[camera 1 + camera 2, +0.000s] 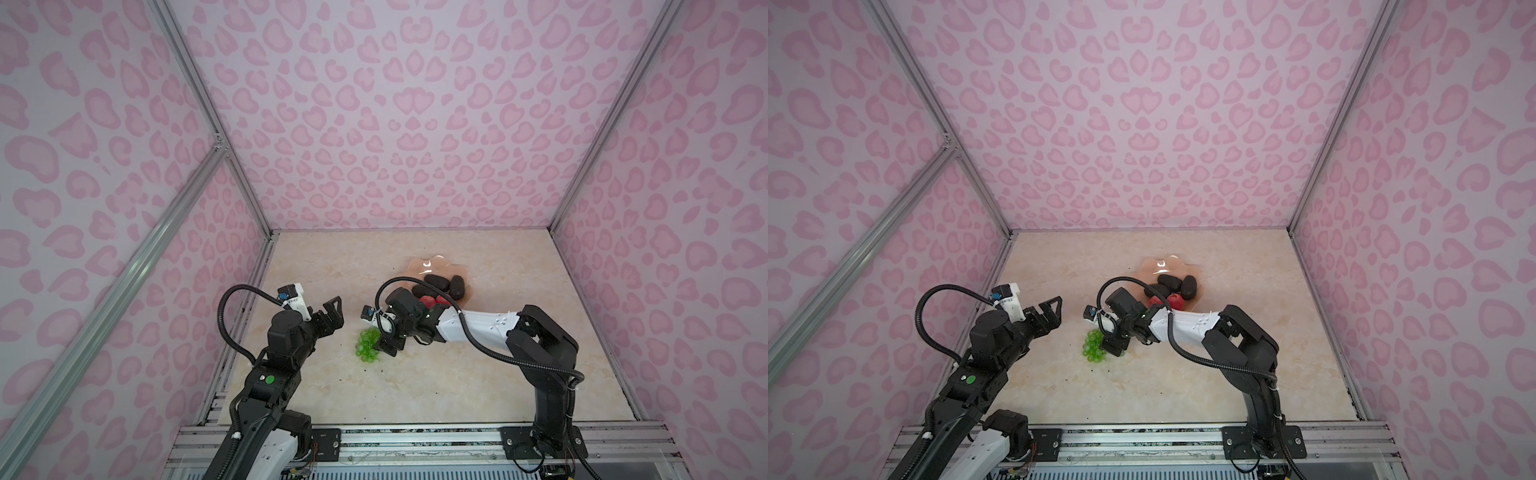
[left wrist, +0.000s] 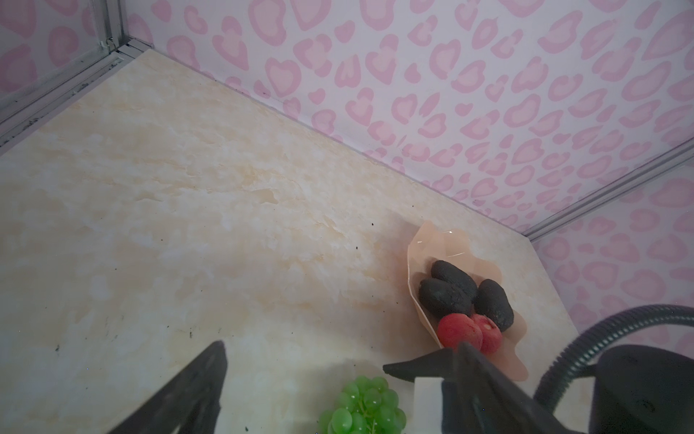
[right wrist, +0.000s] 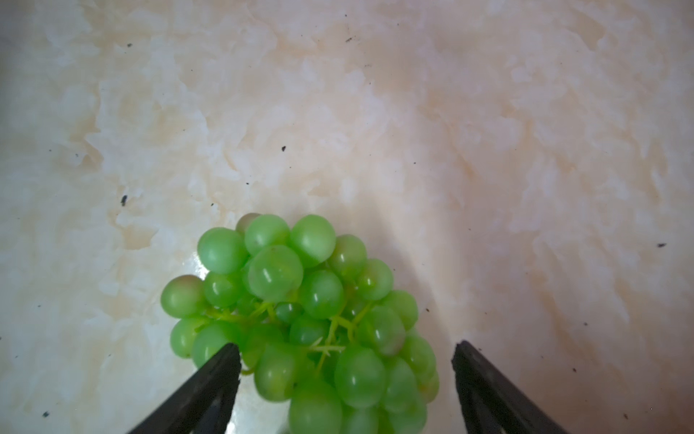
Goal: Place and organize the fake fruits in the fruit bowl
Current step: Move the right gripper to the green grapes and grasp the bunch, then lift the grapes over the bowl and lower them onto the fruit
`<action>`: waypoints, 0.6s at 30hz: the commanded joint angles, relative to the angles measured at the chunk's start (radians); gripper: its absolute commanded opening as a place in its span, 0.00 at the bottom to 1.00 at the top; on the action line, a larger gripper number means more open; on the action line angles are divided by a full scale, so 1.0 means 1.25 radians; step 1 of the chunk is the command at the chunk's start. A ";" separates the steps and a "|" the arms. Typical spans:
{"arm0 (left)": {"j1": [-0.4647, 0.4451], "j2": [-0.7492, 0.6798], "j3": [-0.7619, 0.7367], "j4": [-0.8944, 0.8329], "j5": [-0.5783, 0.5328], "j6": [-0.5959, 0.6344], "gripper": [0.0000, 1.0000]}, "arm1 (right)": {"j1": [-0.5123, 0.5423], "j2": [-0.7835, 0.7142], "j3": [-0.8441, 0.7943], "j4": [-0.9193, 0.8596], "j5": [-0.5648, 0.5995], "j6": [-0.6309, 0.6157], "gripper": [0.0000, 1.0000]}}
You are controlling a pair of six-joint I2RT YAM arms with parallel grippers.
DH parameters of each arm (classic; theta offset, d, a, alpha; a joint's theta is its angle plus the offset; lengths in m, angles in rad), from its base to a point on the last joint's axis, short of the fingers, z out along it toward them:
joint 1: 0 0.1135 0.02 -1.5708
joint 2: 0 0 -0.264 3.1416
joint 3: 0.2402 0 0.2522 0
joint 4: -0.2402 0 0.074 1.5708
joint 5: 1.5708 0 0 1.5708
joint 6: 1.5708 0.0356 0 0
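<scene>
Right gripper (image 3: 345, 351): jaws spread wide, straddling the grapes (image 3: 300, 293). One finger (image 3: 210, 383) perhaps grazes a berry; nothing is pinched.
Left gripper (image 2: 306, 357): spread, empty, raised.
Grapes: on the table (image 1: 415, 386), at 8 o'clock from the bowl (image 1: 424, 264). Long axis runs roughly 1 to 7 o'clock in both top views.
Avocados (image 1: 436, 283) and apples (image 1: 428, 300): in the bowl.

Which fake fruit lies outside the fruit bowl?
The green grapes, on the table at the right end effector; the avocados and red fruits sit in the bowl.
</scene>
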 commanded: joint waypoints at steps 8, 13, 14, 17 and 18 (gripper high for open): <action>0.002 -0.002 0.010 -0.001 -0.016 0.004 0.96 | -0.018 0.077 0.049 -0.012 -0.057 0.010 0.67; 0.002 0.002 0.012 0.000 -0.019 0.006 0.96 | -0.020 0.088 0.057 -0.030 -0.087 0.022 0.36; 0.002 0.001 0.012 0.000 -0.019 0.008 0.96 | -0.023 0.088 0.058 -0.032 -0.094 0.028 0.31; 0.001 0.002 0.012 0.000 -0.022 0.008 0.96 | -0.031 0.070 0.046 -0.020 -0.111 0.055 0.19; 0.002 0.002 0.012 0.000 -0.023 0.009 0.96 | -0.033 0.061 0.038 -0.011 -0.112 0.067 0.17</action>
